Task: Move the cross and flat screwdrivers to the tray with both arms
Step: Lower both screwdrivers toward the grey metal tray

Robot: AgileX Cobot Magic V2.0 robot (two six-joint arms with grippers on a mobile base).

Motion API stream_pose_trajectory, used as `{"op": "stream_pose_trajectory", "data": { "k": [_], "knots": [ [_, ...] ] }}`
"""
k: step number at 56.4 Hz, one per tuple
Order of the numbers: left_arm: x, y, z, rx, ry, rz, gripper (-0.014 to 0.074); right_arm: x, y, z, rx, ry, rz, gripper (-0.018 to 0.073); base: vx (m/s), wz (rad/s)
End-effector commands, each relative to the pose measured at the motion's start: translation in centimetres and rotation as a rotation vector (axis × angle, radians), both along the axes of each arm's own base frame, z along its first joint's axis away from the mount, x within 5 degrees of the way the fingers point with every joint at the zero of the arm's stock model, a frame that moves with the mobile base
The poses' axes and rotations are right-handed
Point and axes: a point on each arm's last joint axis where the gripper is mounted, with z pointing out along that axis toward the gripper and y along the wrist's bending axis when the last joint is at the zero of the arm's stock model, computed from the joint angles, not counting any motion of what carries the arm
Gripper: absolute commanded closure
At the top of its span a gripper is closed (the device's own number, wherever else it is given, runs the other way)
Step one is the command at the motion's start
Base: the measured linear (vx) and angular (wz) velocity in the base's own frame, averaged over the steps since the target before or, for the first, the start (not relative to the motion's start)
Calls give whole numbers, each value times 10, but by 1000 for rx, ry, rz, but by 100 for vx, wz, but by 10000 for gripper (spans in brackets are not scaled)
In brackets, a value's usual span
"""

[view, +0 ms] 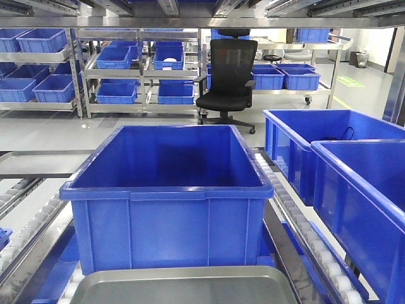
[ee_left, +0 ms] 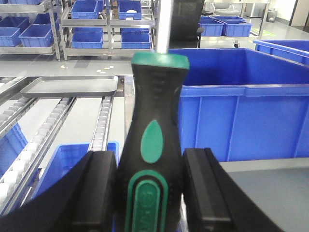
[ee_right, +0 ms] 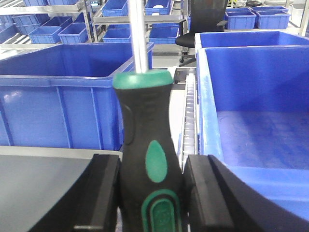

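In the left wrist view a screwdriver (ee_left: 155, 96) with a black-and-green handle points away from the camera, its silver shaft (ee_left: 164, 24) running off the top edge. My left gripper (ee_left: 149, 154) is shut on that handle, above the left edge of the grey metal tray (ee_left: 270, 193). The right wrist view holds a second black-and-green screwdriver (ee_right: 145, 111), and my right gripper (ee_right: 152, 158) is shut on its handle beside the tray (ee_right: 43, 183). Both tips are out of view. The front view shows the tray (view: 183, 285) at the bottom edge, with no gripper in sight.
A large blue bin (view: 168, 190) stands just behind the tray. Two more blue bins (view: 354, 183) sit to the right across a roller track (view: 297, 221). Another grey tray (ee_left: 67, 86) lies on the left conveyor. Shelves of blue bins and an office chair (view: 228, 76) are far back.
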Motion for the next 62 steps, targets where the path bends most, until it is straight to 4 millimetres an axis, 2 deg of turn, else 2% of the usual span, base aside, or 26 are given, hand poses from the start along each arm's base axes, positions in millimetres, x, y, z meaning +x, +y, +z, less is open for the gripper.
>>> {"op": "stream_pose_trajectory", "data": {
  "k": [1, 62],
  "knots": [
    [2, 0, 15, -22, -105, 6, 602, 0, 0, 17, 11, -117, -1, 567, 3, 0],
    [2, 0, 15, -23, -104, 5, 602, 0, 0, 20, 30, -147, 4, 567, 0, 0]
  ]
}}
